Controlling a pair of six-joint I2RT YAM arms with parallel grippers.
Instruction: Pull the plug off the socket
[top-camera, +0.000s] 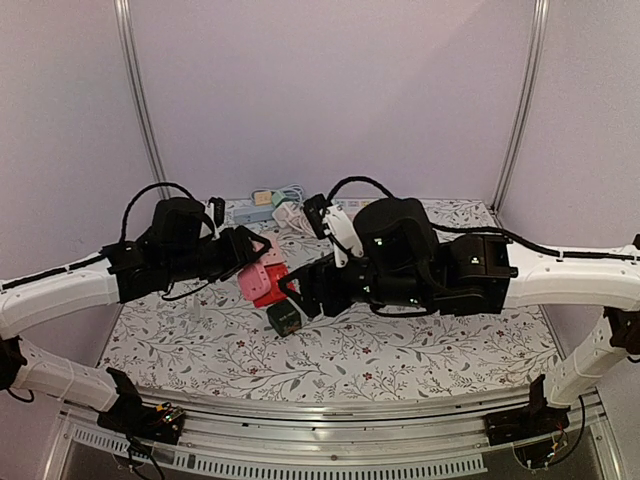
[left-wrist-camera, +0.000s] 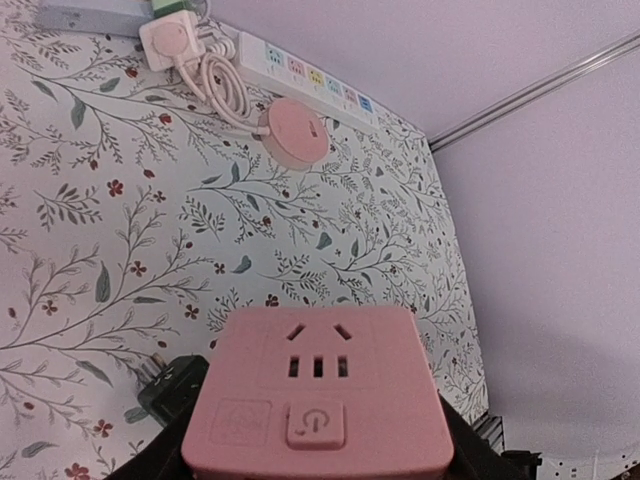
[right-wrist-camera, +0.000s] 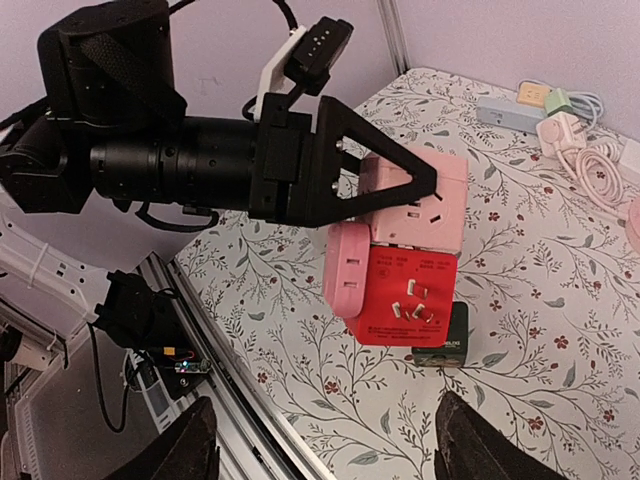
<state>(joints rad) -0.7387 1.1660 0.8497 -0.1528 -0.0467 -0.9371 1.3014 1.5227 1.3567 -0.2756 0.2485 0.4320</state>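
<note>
The socket is a pink cube (left-wrist-camera: 318, 390) with a red underside (right-wrist-camera: 415, 275), seen in the top view too (top-camera: 262, 280). It hangs above the floral table, and my left gripper (top-camera: 250, 262) is shut on its sides; one left finger (right-wrist-camera: 395, 170) crosses its top. The plug, a dark block (right-wrist-camera: 443, 338), lies on the table just below and beside the cube (top-camera: 284, 317). Its bare prongs show (left-wrist-camera: 165, 388), apart from the socket. My right gripper (right-wrist-camera: 330, 440) stands open near the plug (top-camera: 300, 297), with nothing between its fingers.
At the back of the table lie a white power strip (left-wrist-camera: 300, 75), a round pink disc (left-wrist-camera: 297, 132) on a coiled white cord, a pink-white adapter (left-wrist-camera: 168, 38) and a grey strip (right-wrist-camera: 510, 113). A metal rail (right-wrist-camera: 215, 340) runs along the table's near edge.
</note>
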